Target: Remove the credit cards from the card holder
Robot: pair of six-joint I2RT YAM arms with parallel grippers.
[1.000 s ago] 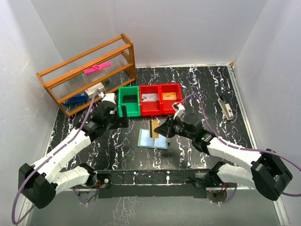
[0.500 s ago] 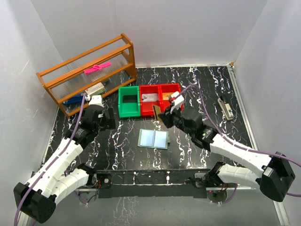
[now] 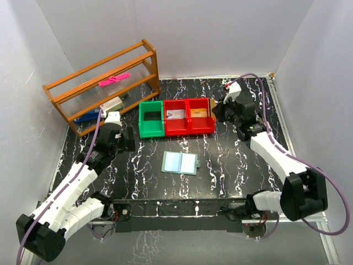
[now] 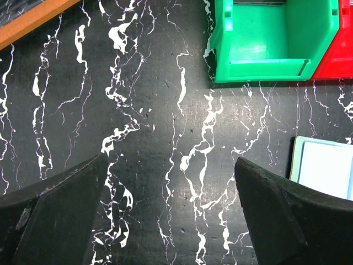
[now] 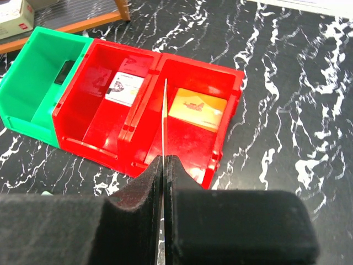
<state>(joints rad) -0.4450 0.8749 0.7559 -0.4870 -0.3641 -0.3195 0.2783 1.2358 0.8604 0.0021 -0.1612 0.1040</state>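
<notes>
Card holder (image 3: 181, 162) lies opened flat near the middle of the black marbled table (image 3: 231, 165), in front of the bins and well apart from both arms. Behind it to the left stands a wooden shelf rack (image 3: 102, 91). Beside the rack, one green bin (image 3: 151, 132) and two red bins (image 3: 176, 131) sit in a row. The left gripper (image 3: 126, 141) hangs left of the holder with jaws wide and empty. The right gripper (image 5: 164, 165) is pinched tight on a credit card (image 5: 164, 118), seen edge-on above the red bins, where an orange card (image 5: 197, 109) and a whitish card (image 5: 124, 88) already lie. Such cards look light, stiff and slick, so a pinch across one short edge suits them. The holder would likely slide unless pinned. Whether any card is tucked inside it I cannot tell.
</notes>
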